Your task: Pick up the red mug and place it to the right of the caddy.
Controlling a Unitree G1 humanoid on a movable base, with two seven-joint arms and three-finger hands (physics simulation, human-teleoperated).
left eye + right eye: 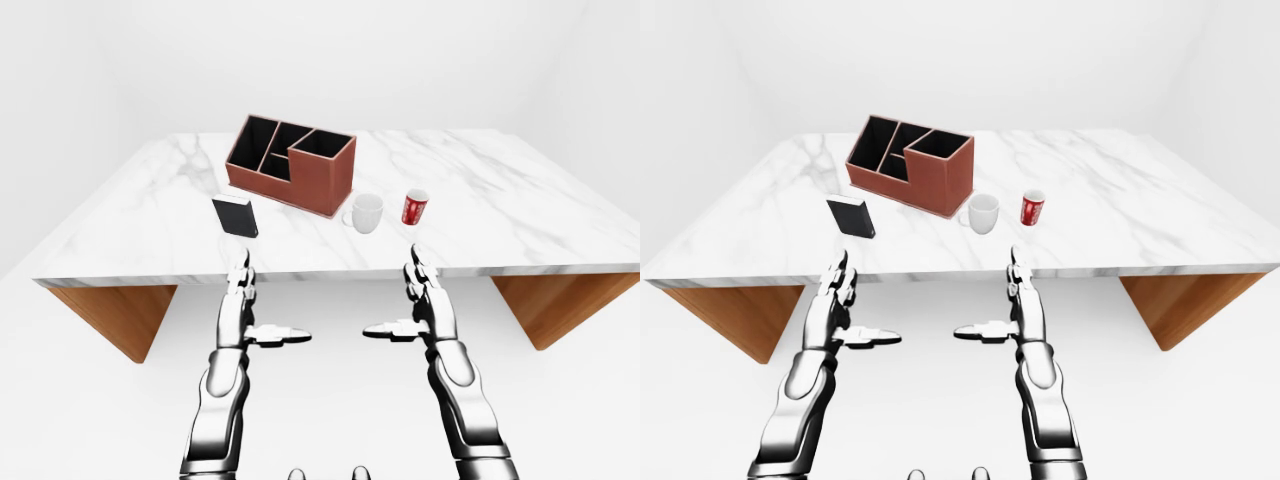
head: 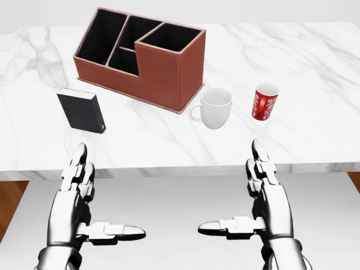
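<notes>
My left hand point(image 2: 79, 194) and right hand point(image 2: 264, 194) hang wide open, low in the head view, holding nothing. The red mug point(image 2: 265, 102) waits untouched, right of the white mug point(image 2: 216, 108) and caddy point(image 2: 140, 56). Nothing's done yet.

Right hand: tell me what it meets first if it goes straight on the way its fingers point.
Probably the red mug. The right hand points up the head view over the marble table's edge, open; the white mug sits further left. Depth is unclear.
</notes>
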